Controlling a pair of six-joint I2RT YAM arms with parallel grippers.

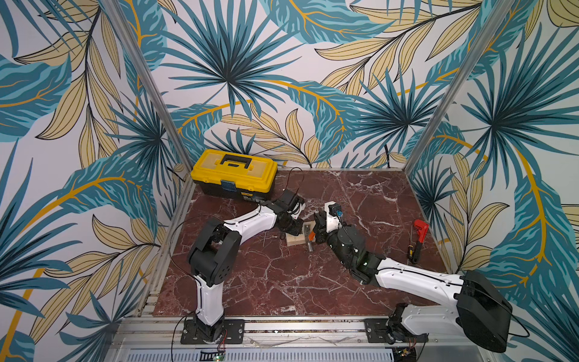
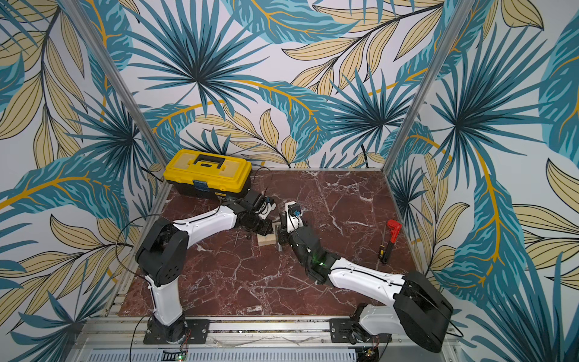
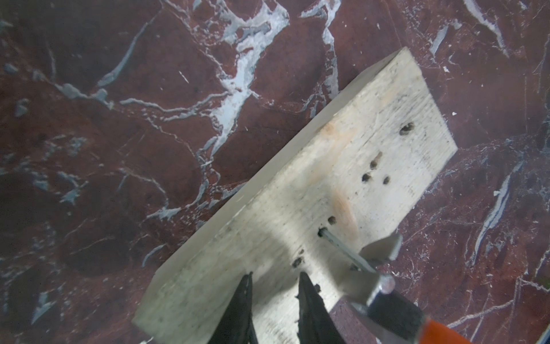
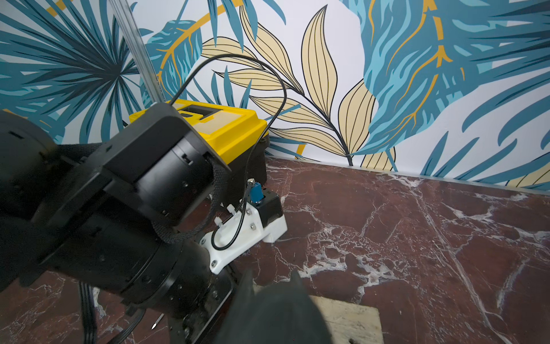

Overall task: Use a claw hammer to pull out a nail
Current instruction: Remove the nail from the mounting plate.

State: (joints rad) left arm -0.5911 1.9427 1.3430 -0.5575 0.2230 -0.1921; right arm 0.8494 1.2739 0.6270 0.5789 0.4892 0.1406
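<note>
Right jaws grip claw hammer (image 3: 390, 309); toolbox (image 1: 233, 170) label illegible.

Our two arms match: chunky white shells on the left arm (image 1: 250, 221) and the right arm (image 1: 416, 275), fat matte-black joint housings, and tiny dark screws dotting the white. We've got thin black cables (image 4: 284, 92), a braided sleeve (image 4: 218, 184), black bolted base plates (image 1: 235, 330), and a green light (image 1: 364, 262) on the right arm. A white printed bracket (image 4: 247, 235) carries a blue plug (image 4: 255, 193). The left gripper (image 3: 275, 275) has black, pointy fingers (image 3: 242, 306).
</note>
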